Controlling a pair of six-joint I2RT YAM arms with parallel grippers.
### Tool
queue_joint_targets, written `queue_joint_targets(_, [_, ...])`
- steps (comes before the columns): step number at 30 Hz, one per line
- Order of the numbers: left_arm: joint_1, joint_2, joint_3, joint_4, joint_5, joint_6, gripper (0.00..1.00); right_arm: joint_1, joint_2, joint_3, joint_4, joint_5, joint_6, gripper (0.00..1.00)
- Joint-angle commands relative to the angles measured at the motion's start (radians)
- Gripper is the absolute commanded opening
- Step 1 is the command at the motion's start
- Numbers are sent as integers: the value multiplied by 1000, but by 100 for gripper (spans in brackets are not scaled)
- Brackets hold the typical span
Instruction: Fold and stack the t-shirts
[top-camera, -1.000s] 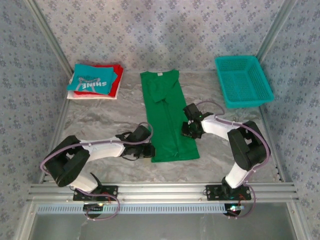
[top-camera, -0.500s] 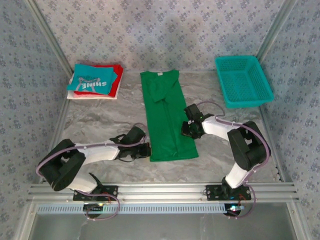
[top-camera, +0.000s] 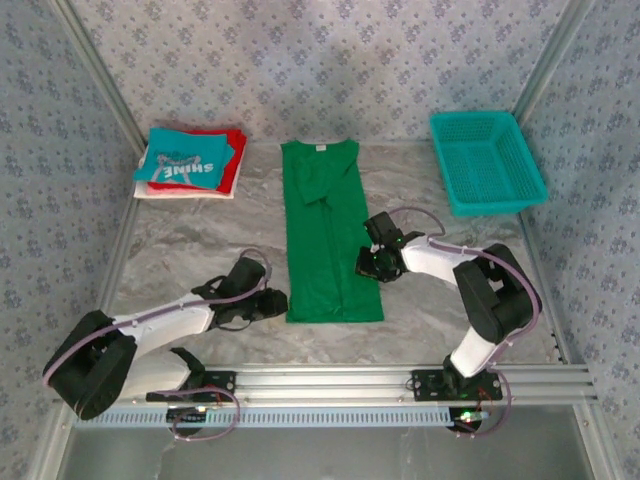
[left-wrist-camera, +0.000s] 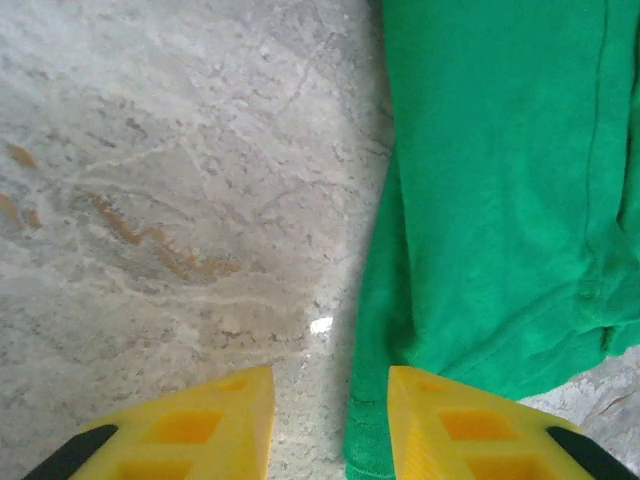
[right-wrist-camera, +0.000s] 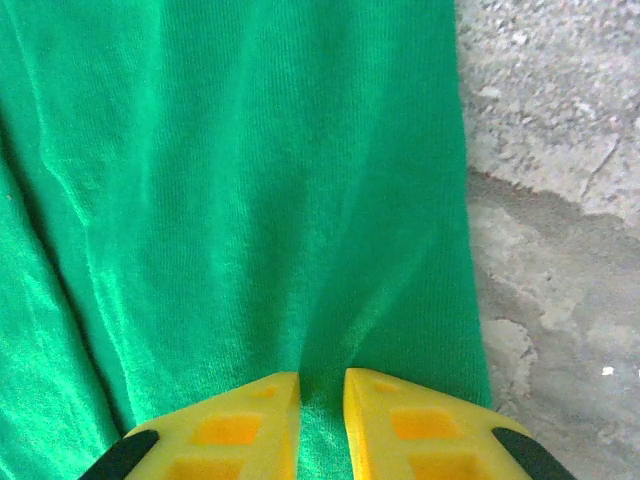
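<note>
A bright green t-shirt (top-camera: 330, 235) lies as a long narrow strip down the middle of the table, collar at the far end. My right gripper (top-camera: 368, 265) sits on its right edge, part open on the green cloth (right-wrist-camera: 250, 200), its fingertips (right-wrist-camera: 270, 395) nearly touching. My left gripper (top-camera: 278, 300) rests on the table just left of the shirt's near left corner. In the left wrist view it (left-wrist-camera: 330, 375) stands open, with bare table and the shirt's hem (left-wrist-camera: 372, 440) in the gap. Folded teal "SHINE" (top-camera: 185, 160), red (top-camera: 233, 165) and white (top-camera: 190, 192) t-shirts are stacked at the far left.
A teal mesh basket (top-camera: 487, 160) stands at the far right. Patterned walls close in the left, right and back. A metal rail (top-camera: 320, 380) runs along the near edge, where both arms are bolted. Bare marbled table (top-camera: 190, 240) lies left of the green shirt.
My left gripper shut, then opened and drew back left off the shirt's near corner. The right gripper shifted left with the cloth, and the strip's near end kept about the same width.
</note>
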Motion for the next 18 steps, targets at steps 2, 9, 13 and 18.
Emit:
queue_joint_targets(2, [2,0,53,-16,35,23,29,11,54,-3,-56,-10,-3,22])
queue_joint_targets(9, [-23,92,74,62,80,22,19,11,57,5,-67,5,-7,22])
queue_joint_targets(13, [-33,166,87,98,86,34,24,13,62,8,-67,-2,-4,22])
queue_joint_targets(18, [-32,262,73,165,82,12,19,24,75,-3,-51,-23,9,22])
